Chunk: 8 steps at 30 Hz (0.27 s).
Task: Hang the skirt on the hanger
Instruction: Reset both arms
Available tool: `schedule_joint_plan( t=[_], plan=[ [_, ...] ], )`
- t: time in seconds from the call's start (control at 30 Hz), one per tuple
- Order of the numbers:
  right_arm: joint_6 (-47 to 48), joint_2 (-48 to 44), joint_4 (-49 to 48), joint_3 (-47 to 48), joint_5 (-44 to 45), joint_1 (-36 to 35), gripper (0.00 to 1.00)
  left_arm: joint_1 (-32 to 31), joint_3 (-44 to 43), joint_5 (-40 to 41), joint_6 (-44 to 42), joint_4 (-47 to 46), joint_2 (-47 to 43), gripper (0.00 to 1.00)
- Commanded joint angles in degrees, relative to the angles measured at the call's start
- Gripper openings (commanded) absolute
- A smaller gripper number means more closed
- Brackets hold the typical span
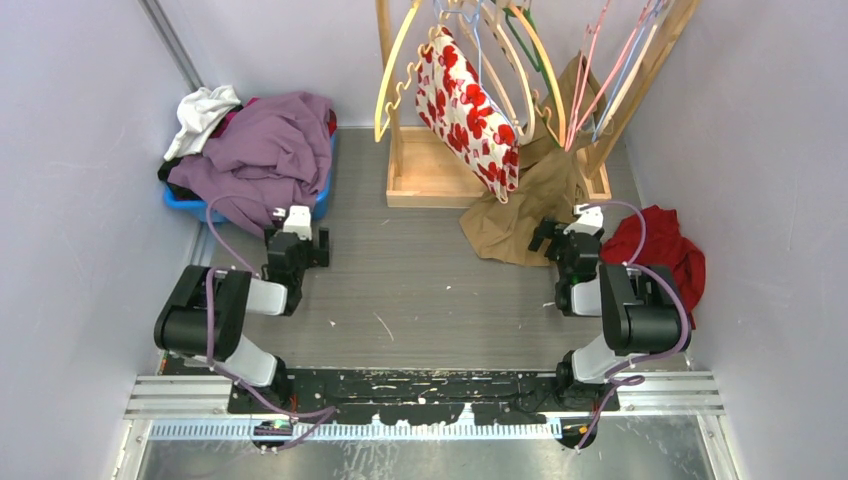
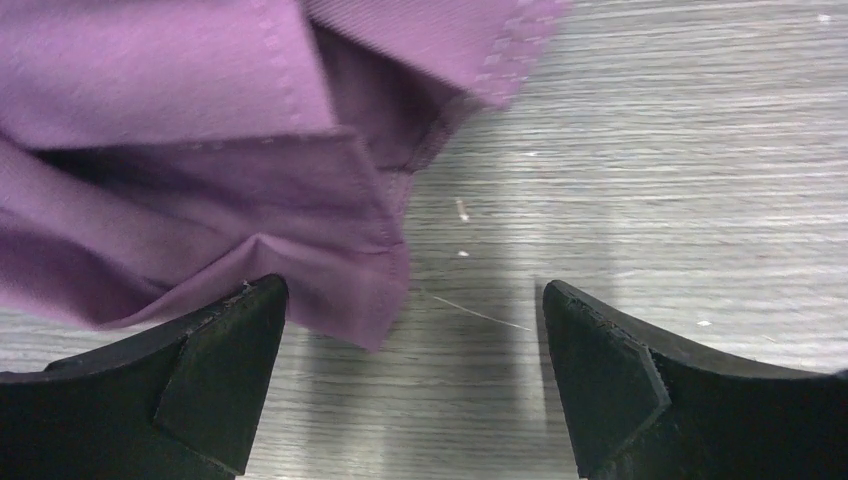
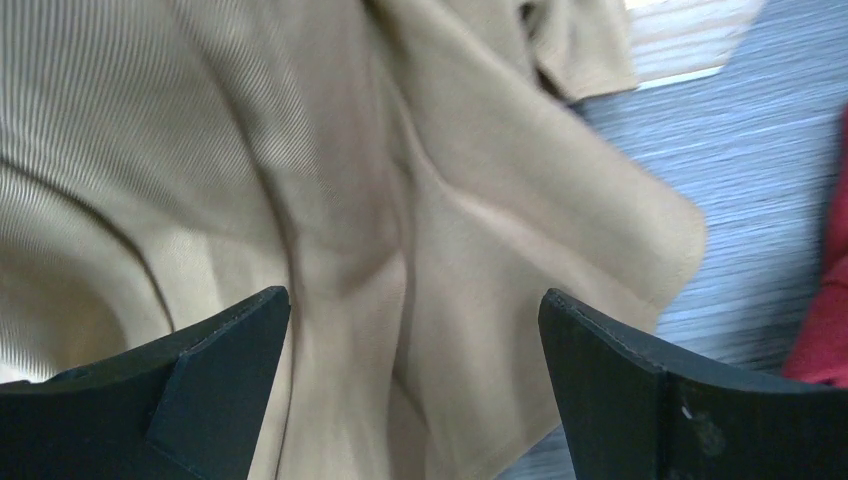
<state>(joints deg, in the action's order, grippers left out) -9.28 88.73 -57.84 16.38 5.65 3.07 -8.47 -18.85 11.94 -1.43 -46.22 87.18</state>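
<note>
The skirt point(image 1: 465, 110), as best I can tell, is the white piece printed with red flowers. It hangs flat and slanted on a pale yellow hanger point(image 1: 393, 70) with a wavy lower edge, up on the wooden rack point(image 1: 425, 180) at the far side. It is well apart from both of my grippers.

Beside it, a tan cloth point(image 1: 520, 225) drops from the rack and spills over the base onto the table point(image 1: 430, 290). Its weave is finely ribbed, and it lies in soft, deep folds with a hemmed corner. My right gripper point(image 3: 415, 310) hovers over those folds with its jaws spread wide, holding nothing. A crumpled red cloth point(image 1: 660, 245) lies just to the right of that arm, against the wall.

My left gripper point(image 2: 415, 300) also stands wide open and empty. The stitched edge of a purple cloth point(image 2: 200, 150) reaches just beside its left finger point(image 2: 200, 360). That cloth is heaped over a blue bin point(image 1: 190, 203) in the far left corner, with a white cloth point(image 1: 205, 110) on top.

The table is grey with a streaked grain and a few pale specks. A bare stretch runs between my two arms up to the rack's base. The walls close in on both sides.
</note>
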Motion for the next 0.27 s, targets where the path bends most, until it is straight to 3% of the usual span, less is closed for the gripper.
schedule_joint_plan(
  t=[0.0,0.23],
  plan=[
    [4.1,-1.1,1.0,0.9,-7.4,-0.3,1.0,3.1,-1.4,-0.1,2.5,-7.2,1.3,0.99],
    [4.0,-0.8,2.1,1.7,-7.0,-0.3,1.0,3.4,-1.4,0.0,2.7,-7.5,1.2,0.99]
  ],
)
